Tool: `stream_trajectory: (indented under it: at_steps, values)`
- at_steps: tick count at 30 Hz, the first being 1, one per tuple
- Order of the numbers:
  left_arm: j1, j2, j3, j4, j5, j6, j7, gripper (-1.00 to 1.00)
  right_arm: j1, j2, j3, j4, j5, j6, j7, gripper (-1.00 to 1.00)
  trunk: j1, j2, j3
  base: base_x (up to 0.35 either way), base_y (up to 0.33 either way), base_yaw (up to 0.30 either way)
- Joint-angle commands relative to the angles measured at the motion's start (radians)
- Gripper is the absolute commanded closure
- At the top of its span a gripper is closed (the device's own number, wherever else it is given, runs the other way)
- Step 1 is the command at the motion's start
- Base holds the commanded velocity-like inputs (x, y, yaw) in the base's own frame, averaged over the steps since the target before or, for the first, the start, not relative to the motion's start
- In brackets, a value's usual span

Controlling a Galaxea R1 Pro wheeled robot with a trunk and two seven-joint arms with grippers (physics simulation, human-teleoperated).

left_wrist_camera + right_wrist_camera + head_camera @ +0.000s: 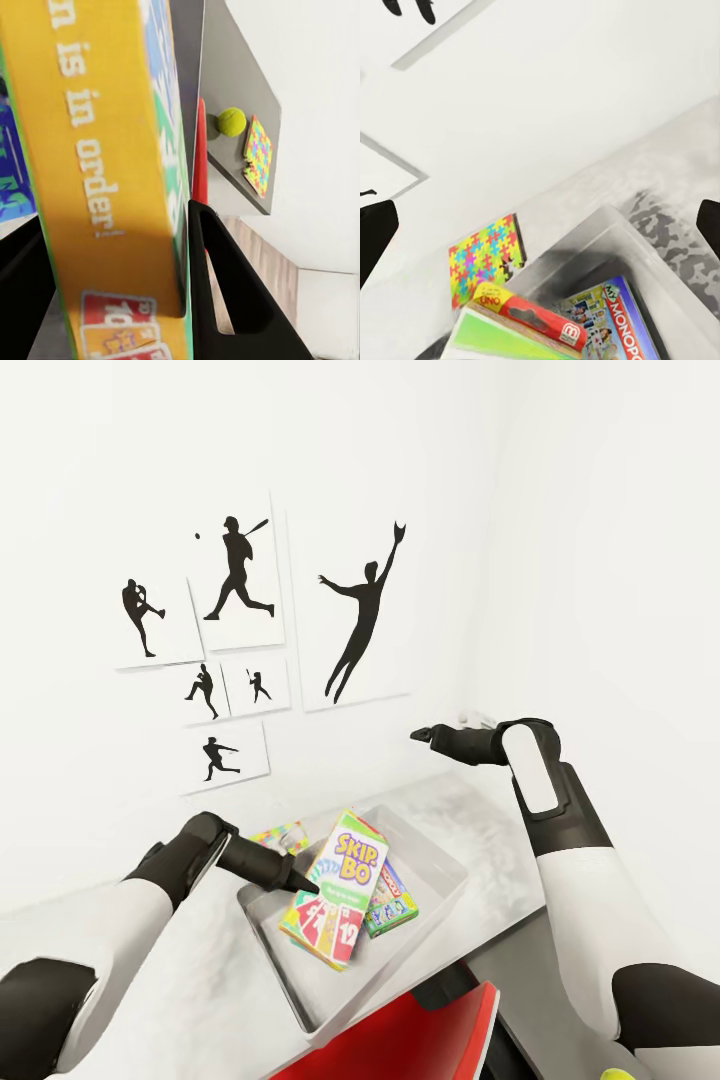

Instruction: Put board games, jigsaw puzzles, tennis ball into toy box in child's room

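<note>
My left gripper is shut on a Skip-Bo board game, held tilted inside the clear toy box on the table. In the left wrist view the game's yellow side sits between the black fingers. A Monopoly game lies in the box, and the right wrist view also shows Monopoly and the red end of the Skip-Bo box there. One colourful jigsaw puzzle lies behind the box. My right gripper hovers open above the table's far end. A tennis ball lies beside another jigsaw puzzle.
A red chair stands just in front of the table edge. The wall with baseball silhouette pictures runs close behind the table. The tennis ball peeks in at the lower right of the head view.
</note>
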Motion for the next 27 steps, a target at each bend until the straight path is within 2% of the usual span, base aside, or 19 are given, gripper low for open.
stream_trajectory:
  at_steps: [1, 7, 12, 14, 18, 27]
  values:
    - [-0.001, -0.004, -0.008, 0.003, -0.009, 0.008, -0.006, 1.00, -0.001, 0.000, 0.001, -0.001, -0.010, 0.002, -0.010, -1.00, 0.001, -0.002, -0.002, 0.000, 0.000, 0.000]
    - [-0.001, -0.021, -0.023, 0.013, -0.009, 0.005, 0.035, 1.00, -0.001, 0.000, 0.002, -0.001, -0.010, 0.001, -0.009, -1.00, 0.001, -0.002, -0.002, 0.000, 0.000, 0.000]
    - [-0.001, -0.038, -0.025, 0.031, -0.008, 0.002, 0.111, 1.00, -0.001, 0.000, 0.002, -0.001, -0.010, 0.000, -0.010, -1.00, 0.001, -0.002, -0.002, 0.000, 0.000, 0.000]
    - [-0.001, -0.043, -0.024, 0.033, -0.008, 0.002, 0.123, 1.00, -0.001, 0.000, 0.002, -0.001, -0.010, 0.000, -0.010, -1.00, 0.001, -0.002, -0.002, 0.000, 0.000, 0.000]
    - [-0.001, -0.054, -0.026, 0.036, -0.008, -0.015, 0.133, 1.00, -0.001, -0.001, 0.002, -0.001, -0.010, 0.000, -0.010, -1.00, 0.001, -0.002, -0.002, 0.000, 0.000, 0.000]
    - [-0.001, -0.062, -0.026, 0.037, -0.012, -0.035, 0.136, 1.00, -0.001, 0.000, 0.002, -0.001, -0.010, 0.000, -0.010, -1.00, 0.001, -0.002, -0.002, 0.000, 0.000, 0.000]
